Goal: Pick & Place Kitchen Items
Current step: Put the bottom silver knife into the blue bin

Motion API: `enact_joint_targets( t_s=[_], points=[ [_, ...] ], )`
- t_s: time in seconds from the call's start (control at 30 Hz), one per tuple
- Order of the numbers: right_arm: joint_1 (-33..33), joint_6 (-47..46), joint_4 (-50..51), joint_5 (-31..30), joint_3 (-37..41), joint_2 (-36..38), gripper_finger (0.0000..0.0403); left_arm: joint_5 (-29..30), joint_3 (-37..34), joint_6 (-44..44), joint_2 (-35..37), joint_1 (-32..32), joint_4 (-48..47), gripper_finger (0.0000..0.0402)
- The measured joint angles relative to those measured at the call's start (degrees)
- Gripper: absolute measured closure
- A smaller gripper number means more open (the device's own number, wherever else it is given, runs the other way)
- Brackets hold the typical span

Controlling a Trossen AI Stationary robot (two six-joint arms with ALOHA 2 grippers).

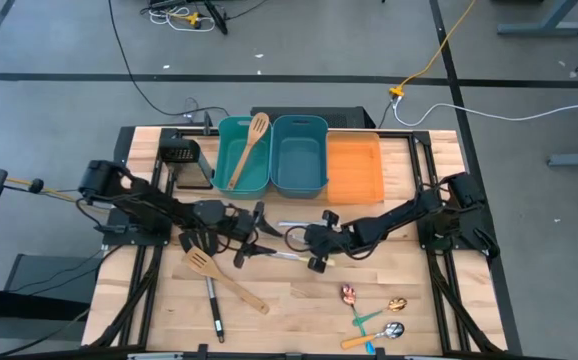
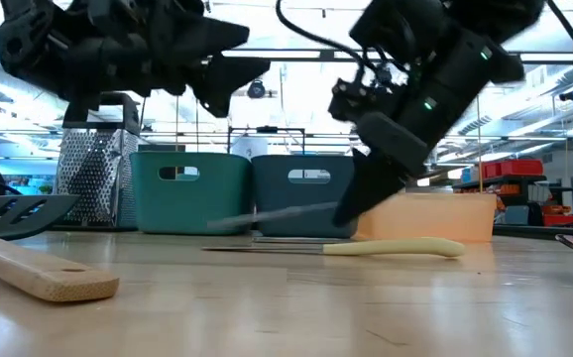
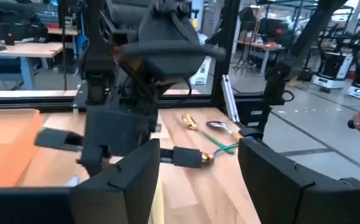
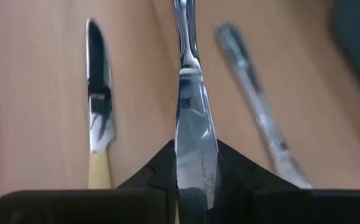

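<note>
Work looks barely begun: only one wooden spatula [image 1: 252, 146] lies in the teal bin [image 1: 241, 181]. The right gripper [image 1: 316, 243] is clamped on a silver knife [image 4: 194, 147] mid-table. The left gripper [image 1: 250, 238] hangs beside it, spread and empty, while spoons [image 1: 372, 314], a turner [image 1: 210, 289], another spatula [image 1: 223, 279] and a yellow-handled knife [image 2: 390, 247] wait on the table [image 1: 299, 310].

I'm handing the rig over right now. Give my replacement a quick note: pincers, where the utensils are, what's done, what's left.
Right pincer: shut on a silver knife, at table centre.
Left pincer: open, empty, facing the right one above the table centre.
Done: one wooden spatula stands in the left teal bin.
Left on the table: yellow-handled knife, another silver knife, second wooden spatula, black turner, three spoons at the front right.
Middle teal bin and orange bin look empty.
</note>
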State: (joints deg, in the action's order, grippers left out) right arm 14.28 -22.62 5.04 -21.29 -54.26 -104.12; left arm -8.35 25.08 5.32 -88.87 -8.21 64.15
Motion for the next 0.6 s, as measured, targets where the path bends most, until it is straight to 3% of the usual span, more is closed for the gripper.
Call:
enact_joint_targets(
  t_s=[0.33, 0.6],
  points=[
    [-0.49, 0.75, 10.53, -2.68, -9.68, 1.44, 0.0319, -0.02, 0.00, -0.09, 1.74, -1.71, -0.58, 0.0179],
    [-1.95, -2.45, 18.94, -6.93, -12.33, 8.92, 0.0319, -0.10, 0.00, -0.20, 1.72, -1.71, -0.23, 0.0179]
  ],
)
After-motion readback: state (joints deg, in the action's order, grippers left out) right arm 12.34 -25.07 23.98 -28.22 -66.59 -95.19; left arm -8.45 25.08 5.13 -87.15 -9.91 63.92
